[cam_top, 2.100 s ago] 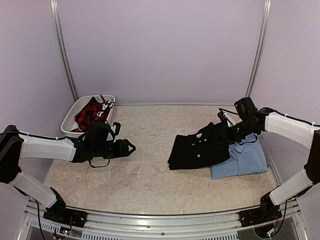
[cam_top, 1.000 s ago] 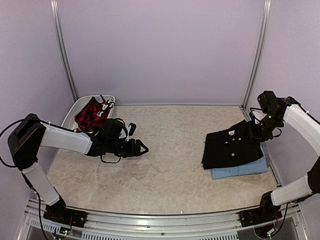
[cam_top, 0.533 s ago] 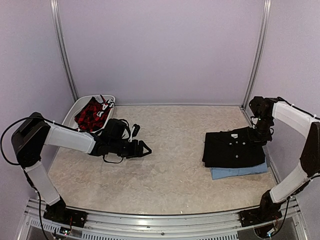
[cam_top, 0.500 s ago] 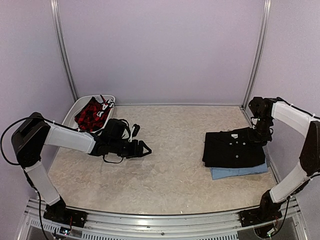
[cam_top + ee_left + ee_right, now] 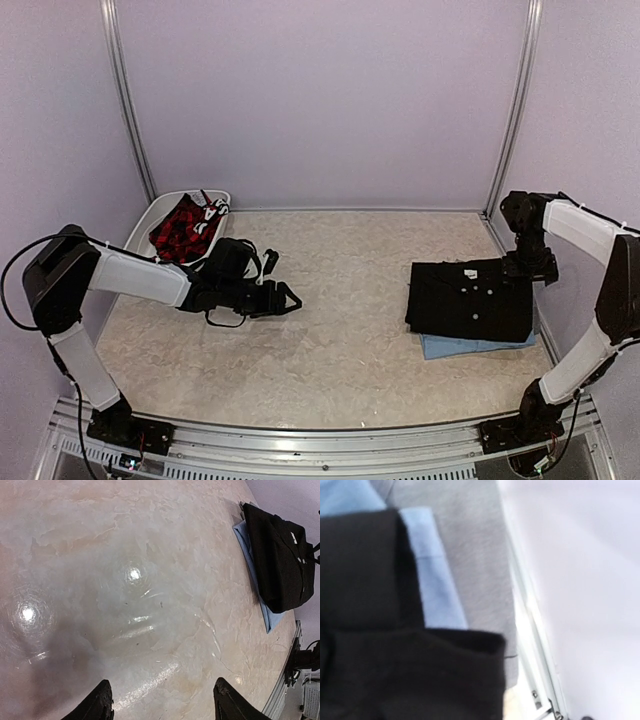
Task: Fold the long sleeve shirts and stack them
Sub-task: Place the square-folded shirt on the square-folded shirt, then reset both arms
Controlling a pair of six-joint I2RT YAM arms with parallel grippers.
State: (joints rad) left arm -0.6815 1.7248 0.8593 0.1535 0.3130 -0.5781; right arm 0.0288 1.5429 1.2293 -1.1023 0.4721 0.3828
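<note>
The black long sleeve shirt [image 5: 468,300] lies folded flat on top of the folded light blue shirt [image 5: 470,345] at the right of the table. Only a blue strip shows along the stack's near edge. My right gripper [image 5: 533,268] hovers at the black shirt's far right corner. Its wrist view shows black cloth [image 5: 395,670] over blue cloth [image 5: 432,575] but no fingers, so its state is unclear. My left gripper [image 5: 290,297] is open and empty, low over bare table at the left. Its view shows the black shirt [image 5: 280,565] on the blue shirt [image 5: 250,550] far off.
A white basket [image 5: 140,235] holding a red plaid cloth [image 5: 180,225] stands at the back left, behind the left arm. The right wall and its metal rail [image 5: 535,645] run close beside the stack.
The right arm carried the black shirt rightwards over the blue one. Its raised far right corner has since sunk flat. The left gripper crept a little to the right.
</note>
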